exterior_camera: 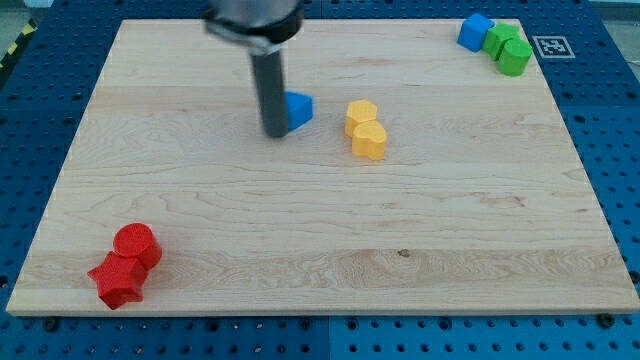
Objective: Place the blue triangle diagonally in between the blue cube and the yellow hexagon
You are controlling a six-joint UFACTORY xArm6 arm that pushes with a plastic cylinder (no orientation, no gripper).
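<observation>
The blue triangle (299, 109) lies on the wooden board (320, 230) in the upper middle. My tip (275, 133) stands right against its left side, partly hiding it. The yellow hexagon (361, 116) sits a short way to the triangle's right, touching a yellow heart-shaped block (370, 141) just below it. The blue cube (475, 31) sits at the view's top right corner of the board.
A green block touches the blue cube on its right, and another green block touches that one. A red cylinder (136, 245) and a red star (118, 282) sit together at the bottom left. A marker tag (549, 45) lies off the board at top right.
</observation>
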